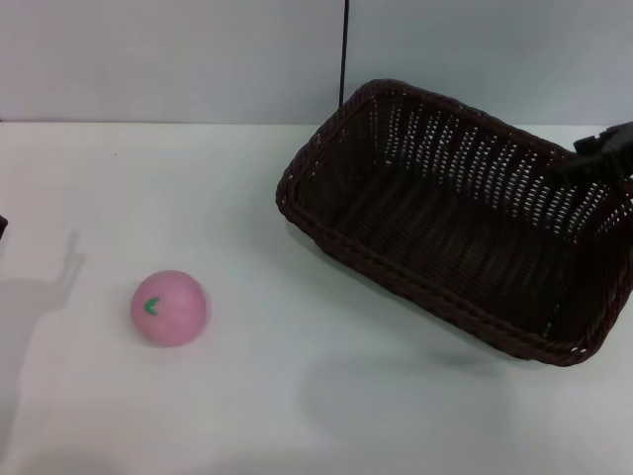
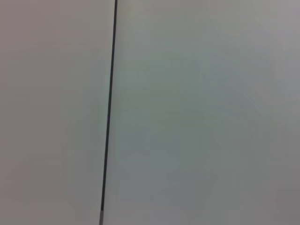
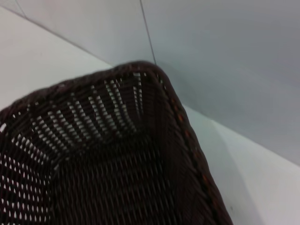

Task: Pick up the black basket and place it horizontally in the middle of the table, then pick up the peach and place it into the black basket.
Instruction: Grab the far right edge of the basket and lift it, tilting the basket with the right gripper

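Dark woven wicker with braided rim on the black basket (image 1: 455, 223); smooth pink peach (image 1: 169, 308); glossy white table (image 1: 297, 396).

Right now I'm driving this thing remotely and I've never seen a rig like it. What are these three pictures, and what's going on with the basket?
It is a robot with two arms, and each picture comes from a different camera. The head camera looks down on the white table. There the pink peach sits on the robot's left side. The black basket is on the right, tilted, and it rests on the table. The dark piece at the basket's far right rim is the right gripper. It is open at that rim, though its fingers are not clearly visible.

The right wrist camera looks straight into the basket's woven inside. The left wrist camera shows only a plain wall with a dark seam. The left gripper itself is not in any picture. The basket is empty.
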`<state>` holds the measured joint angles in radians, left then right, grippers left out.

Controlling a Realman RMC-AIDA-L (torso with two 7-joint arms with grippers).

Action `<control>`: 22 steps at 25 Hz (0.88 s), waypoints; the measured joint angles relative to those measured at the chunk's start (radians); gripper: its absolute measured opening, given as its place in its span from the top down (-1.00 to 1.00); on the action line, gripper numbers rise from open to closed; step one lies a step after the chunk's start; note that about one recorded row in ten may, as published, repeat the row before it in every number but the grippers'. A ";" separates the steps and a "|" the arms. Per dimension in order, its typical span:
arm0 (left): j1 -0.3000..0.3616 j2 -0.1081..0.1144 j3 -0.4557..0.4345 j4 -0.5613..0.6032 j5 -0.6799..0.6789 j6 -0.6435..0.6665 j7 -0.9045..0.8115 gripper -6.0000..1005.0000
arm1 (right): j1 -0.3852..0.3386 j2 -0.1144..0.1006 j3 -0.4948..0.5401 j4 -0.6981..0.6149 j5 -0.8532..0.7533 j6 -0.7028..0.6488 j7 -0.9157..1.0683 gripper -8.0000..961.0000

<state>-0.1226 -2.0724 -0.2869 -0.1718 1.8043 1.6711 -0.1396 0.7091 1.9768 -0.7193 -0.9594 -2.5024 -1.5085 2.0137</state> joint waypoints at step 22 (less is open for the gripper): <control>0.006 0.001 0.006 -0.008 0.001 0.003 0.000 -0.67 | -0.007 0.001 -0.042 0.094 0.033 0.066 -0.044 -0.36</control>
<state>-0.1164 -2.0715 -0.2807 -0.1795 1.8055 1.6741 -0.1396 0.7023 1.9775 -0.7615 -0.8651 -2.4694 -1.4427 1.9698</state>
